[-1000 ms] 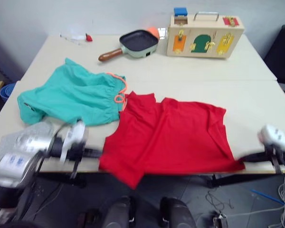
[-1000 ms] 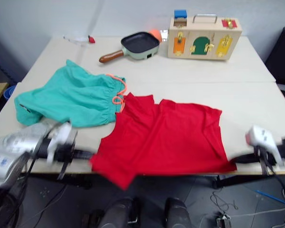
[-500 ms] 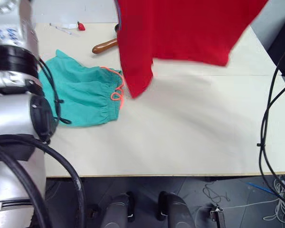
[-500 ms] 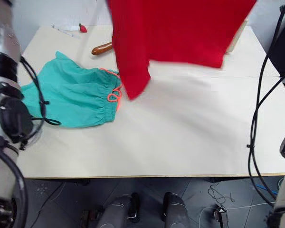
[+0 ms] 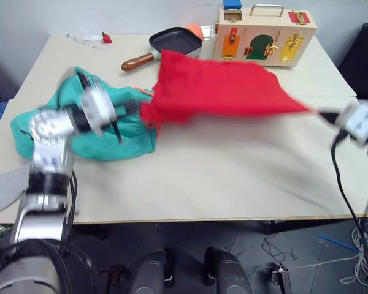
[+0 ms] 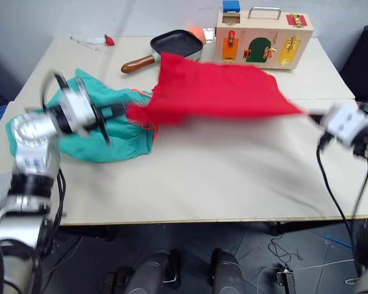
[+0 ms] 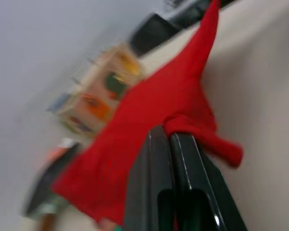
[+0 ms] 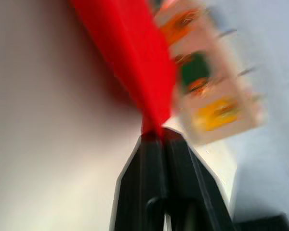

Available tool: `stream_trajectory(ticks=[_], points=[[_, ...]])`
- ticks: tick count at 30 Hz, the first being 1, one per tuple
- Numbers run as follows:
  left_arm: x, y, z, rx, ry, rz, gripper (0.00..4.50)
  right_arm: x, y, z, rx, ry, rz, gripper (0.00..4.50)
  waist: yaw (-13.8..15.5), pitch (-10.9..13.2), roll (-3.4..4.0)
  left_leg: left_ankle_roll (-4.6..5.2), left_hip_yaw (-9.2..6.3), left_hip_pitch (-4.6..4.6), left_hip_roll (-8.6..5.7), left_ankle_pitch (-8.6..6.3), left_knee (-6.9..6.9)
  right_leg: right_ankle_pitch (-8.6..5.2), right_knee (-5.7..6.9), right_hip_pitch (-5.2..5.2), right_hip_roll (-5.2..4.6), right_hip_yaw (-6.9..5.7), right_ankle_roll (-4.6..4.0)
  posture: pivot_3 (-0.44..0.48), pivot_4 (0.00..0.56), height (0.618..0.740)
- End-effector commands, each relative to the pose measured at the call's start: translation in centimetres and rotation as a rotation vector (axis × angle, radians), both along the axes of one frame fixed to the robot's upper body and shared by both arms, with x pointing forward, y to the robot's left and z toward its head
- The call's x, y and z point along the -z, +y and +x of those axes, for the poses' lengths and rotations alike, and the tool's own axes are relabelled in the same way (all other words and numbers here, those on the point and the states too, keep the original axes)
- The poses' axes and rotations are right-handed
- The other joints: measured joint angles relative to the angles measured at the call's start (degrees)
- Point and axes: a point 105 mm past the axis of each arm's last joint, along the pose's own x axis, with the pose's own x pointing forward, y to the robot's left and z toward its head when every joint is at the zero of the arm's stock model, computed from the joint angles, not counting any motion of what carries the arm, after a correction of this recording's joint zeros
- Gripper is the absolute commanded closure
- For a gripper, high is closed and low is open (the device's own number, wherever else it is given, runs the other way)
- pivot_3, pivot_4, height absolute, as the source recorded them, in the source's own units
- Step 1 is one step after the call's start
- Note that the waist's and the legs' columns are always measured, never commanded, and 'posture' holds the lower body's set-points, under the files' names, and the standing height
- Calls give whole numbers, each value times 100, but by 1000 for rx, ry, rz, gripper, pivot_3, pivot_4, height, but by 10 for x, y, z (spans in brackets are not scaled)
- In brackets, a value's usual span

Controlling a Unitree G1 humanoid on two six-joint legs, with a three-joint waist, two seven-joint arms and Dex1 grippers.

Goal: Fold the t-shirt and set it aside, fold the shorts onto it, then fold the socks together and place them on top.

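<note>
The left gripper (image 7: 169,137) and right gripper (image 8: 157,133) are each clamped on an edge of the red t-shirt (image 5: 218,92), which is held stretched between them above the table (image 5: 233,177). The teal shorts (image 5: 119,128) lie beneath the left arm, a grey sock (image 5: 3,187) at the near left edge. The shirt fold appears underway; next, the shirt must be laid flat.

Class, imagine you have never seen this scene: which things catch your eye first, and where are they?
The red t-shirt hangs stretched above the table, clamped at either end by the left gripper and the right gripper. The teal shorts lie crumpled at the left, and a wooden latch box stands at the far edge beside a dark pan.
</note>
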Motion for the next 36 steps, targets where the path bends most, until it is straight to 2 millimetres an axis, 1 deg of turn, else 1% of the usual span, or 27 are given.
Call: stream_trajectory(ticks=[1, 3, 5, 7, 8, 10, 14, 15, 18, 23, 25, 27, 31, 33, 36], points=[[11, -13, -41, 96, 96, 50, 4500, 0, -10, -21, -28, 7, -48, 4475, -44, 1, 7, -3, 1, 1, 1, 3, 1, 2, 1, 0, 1, 1, -4, 0, 150, 740], [34, -13, -57, 99, 210, 79, 4500, 15, -17, -31, -15, 58, -60, 4475, -59, -3, 16, -9, 2, 17, 5, 5, 0, 6, 3, 10, -1, 8, -12, 0, 150, 740], [53, -10, -69, 100, 272, 137, 4500, 24, -21, -40, -9, 91, -66, 4475, -58, -1, 18, -14, 6, 55, 7, 2, -5, 3, -12, 33, -4, 15, -20, 0, 150, 740], [64, -6, -75, 79, 348, 131, 4500, 33, -23, -48, -15, 122, -72, 4475, -58, -3, 20, -57, 3, 100, 14, -26, -16, -8, -28, 77, -6, 25, -40, 0, 150, 740], [71, -4, -78, 71, 373, 147, 4500, 36, -24, -51, -17, 135, -74, 4475, -53, -3, 21, -65, 0, 112, 24, -34, -15, -13, -29, 90, -11, 49, -49, 0, 150, 740], [80, -1, -85, 73, 414, 180, 4500, 41, -25, -56, -20, 155, -87, 4475, -52, -5, 24, -73, -4, 112, 33, -37, -16, -16, -28, 87, -13, 70, -55, 0, 150, 740], [89, 3, -92, 58, 470, 195, 4500, 48, -29, -65, -33, 214, -102, 4475, -44, -8, 28, -90, -1, 112, 44, -47, -17, -18, -10, 67, -3, 80, -59, 0, 150, 740], [91, 4, -93, 54, 486, 195, 4500, 49, -29, -66, -35, 225, -98, 4475, -46, -8, 29, -75, 1, 112, 47, -39, -17, -19, -10, 68, 0, 79, -60, 0, 150, 740], [94, 4, -96, 58, 518, 194, 4500, 50, -28, -68, -42, 245, -84, 4475, -50, -8, 28, -70, 5, 112, 53, -36, -15, -20, -15, 70, 5, 76, -62, 0, 150, 740], [90, 2, -105, 86, 626, 156, 4500, 49, -25, -74, -76, 309, -34, 4475, -44, -8, 28, -67, 7, 113, 54, -38, -12, -20, -16, 71, 4, 78, -62, 0, 150, 740], [86, 2, -103, 70, 651, 124, 4500, 47, -26, -76, -74, 340, -12, 4475, -40, -8, 29, -66, 7, 113, 55, -39, -12, -20, -15, 71, 3, 79, -62, 0, 150, 740], [78, 1, -95, 44, 649, 76, 4500, 45, -25, -76, -76, 357, 8, 4475, -39, -8, 30, -66, 6, 113, 54, -39, -10, -20, -14, 72, 1, 79, -62, 0, 150, 740], [58, -3, -72, -6, 667, -50, 4500, 34, -25, -62, -43, 362, 55, 4475, -38, -7, 31, -71, 3, 113, 53, -42, -4, -20, -11, 76, 1, 78, -62, 0, 150, 740], [56, -2, -62, -50, 689, -63, 4500, 32, -26, -54, -11, 387, 75, 4475, -40, -8, 31, -71, 4, 113, 52, -41, -1, -20, -10, 76, 1, 80, -62, 0, 150, 740], [58, 2, -45, -129, 666, -43, 4500, 27, -24, -41, 20, 370, 96, 4475, -44, -9, 33, -68, 5, 115, 53, -37, -3, -20, -5, 74, 5, 79, -62, 0, 150, 740]])
